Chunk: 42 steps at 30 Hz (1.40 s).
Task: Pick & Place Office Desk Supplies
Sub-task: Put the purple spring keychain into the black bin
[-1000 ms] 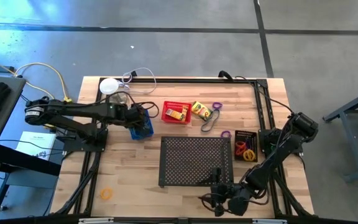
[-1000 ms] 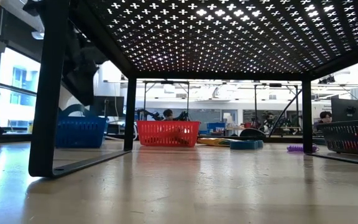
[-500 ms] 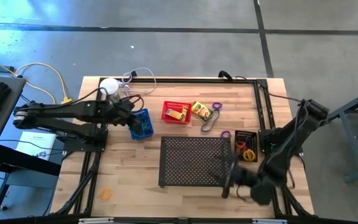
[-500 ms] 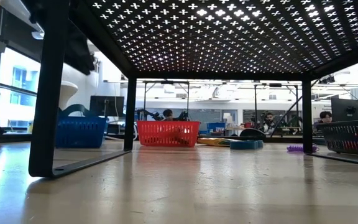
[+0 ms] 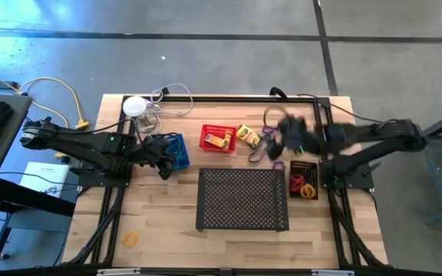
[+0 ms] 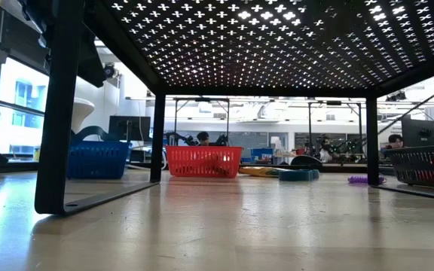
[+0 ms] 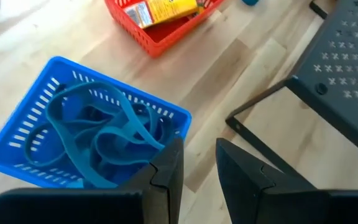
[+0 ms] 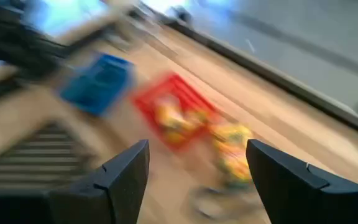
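Right gripper [image 5: 276,144] swung from the tabletop's front edge to the loose bands by the crayon box [image 5: 248,136], fingers spread, empty. Left gripper [image 5: 162,159] backed off the blue basket [image 5: 177,150], fingers slightly parted, empty.

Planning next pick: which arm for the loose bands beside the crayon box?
Right, probably. Its tool hangs open over the bands by the crayon box; the left tool sits at the blue basket.

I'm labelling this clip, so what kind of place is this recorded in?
Probably a robotics lab or workshop: a wooden worktable on a bare concrete floor, and, in the low view, people seated at monitors among more arm rigs in a large open room behind the red mesh basket.
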### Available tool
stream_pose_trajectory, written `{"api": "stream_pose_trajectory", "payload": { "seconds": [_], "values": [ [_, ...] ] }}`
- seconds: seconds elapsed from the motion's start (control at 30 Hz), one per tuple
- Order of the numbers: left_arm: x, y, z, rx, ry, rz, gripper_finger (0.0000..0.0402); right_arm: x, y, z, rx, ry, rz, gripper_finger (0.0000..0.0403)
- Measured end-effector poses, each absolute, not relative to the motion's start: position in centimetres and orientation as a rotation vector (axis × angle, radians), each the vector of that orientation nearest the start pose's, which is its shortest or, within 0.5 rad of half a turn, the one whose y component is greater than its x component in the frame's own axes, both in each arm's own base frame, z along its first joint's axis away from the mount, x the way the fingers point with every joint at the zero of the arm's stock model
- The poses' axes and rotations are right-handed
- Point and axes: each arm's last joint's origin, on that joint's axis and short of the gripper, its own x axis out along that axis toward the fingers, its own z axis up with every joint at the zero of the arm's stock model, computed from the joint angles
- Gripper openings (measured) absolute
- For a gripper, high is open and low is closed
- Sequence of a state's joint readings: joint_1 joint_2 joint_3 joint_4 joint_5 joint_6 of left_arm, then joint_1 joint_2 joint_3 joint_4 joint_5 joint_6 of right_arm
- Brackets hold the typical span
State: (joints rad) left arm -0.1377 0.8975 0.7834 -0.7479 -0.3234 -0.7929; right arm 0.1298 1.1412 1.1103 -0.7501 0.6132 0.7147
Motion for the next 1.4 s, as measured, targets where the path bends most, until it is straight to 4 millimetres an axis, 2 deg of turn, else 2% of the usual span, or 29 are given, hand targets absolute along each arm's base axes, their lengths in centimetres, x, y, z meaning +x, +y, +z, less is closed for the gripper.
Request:
{"api": "stream_pose_trajectory", "payload": {
  "seconds": [0.1, 0.27, 0.4, 0.53, 0.83, 1.0, 1.17, 1.4],
  "values": [
    [17.0, -1.5, 26.7, -0.519, 0.713, 0.517, 0.009, 21.3, -3.2, 32.4, 0.482, 0.642, -0.802, 0.0256],
    [17.4, -1.4, 26.4, -0.478, 0.714, 0.564, 0.009, 20.4, -9.1, 31.0, 0.662, 0.755, -0.91, 0.0256],
    [17.6, -1.2, 26.3, -0.464, 0.704, 0.592, 0.009, 20.4, -12.7, 29.1, 0.716, 0.848, -0.947, 0.0256],
    [17.7, -1.2, 26.2, -0.458, 0.703, 0.601, 0.009, 21.5, -15.3, 26.3, 0.771, 0.958, -0.97, 0.0256],
    [17.8, -1.4, 26.1, -0.457, 0.71, 0.594, 0.009, 23.6, -19.0, 19.7, 0.817, 1.133, -1.055, 0.0256],
    [17.9, -1.4, 26.1, -0.458, 0.708, 0.594, 0.009, 24.4, -20.1, 17.1, 0.808, 1.169, -1.066, 0.0256],
    [17.9, -1.4, 26.1, -0.46, 0.705, 0.594, 0.009, 24.4, -20.6, 16.3, 0.722, 1.188, -1.163, 0.0256],
    [17.9, -1.3, 26.2, -0.445, 0.683, 0.624, 0.009, 24.3, -20.6, 16.3, 0.723, 1.187, -1.163, 0.0256]
  ]
}}
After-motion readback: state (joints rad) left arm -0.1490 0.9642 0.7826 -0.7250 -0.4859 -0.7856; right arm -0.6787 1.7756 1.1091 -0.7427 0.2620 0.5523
